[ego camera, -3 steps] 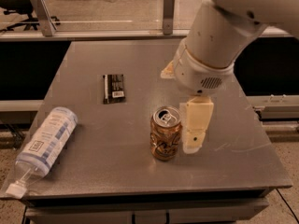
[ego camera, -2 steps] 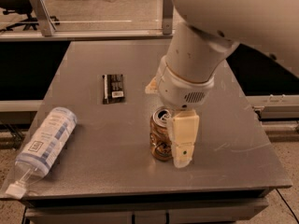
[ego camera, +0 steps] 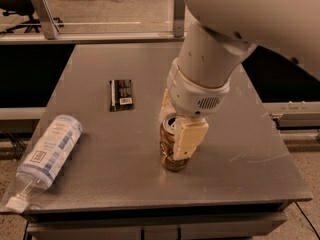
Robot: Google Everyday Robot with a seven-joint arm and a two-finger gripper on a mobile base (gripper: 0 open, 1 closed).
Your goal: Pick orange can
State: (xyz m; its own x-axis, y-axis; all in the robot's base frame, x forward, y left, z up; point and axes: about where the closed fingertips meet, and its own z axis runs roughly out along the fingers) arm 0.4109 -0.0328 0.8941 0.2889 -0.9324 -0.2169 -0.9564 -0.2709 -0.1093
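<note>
Aluminium orange can [ego camera: 167, 151] stands inside the spread gripper [ego camera: 173, 134], fingers [ego camera: 189, 138] at 5 and 11 o'clock; off-centre closure could tip it sideways.

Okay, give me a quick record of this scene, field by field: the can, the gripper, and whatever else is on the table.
can: upright on the table, near the front, about centre
gripper: down at the can, covering its right side
bottle: clear, lying on its side at the left front corner, cap toward the front edge
packet: dark, flat, behind and left of the can, apart from it
task state: can standing on the table, not lifted
</note>
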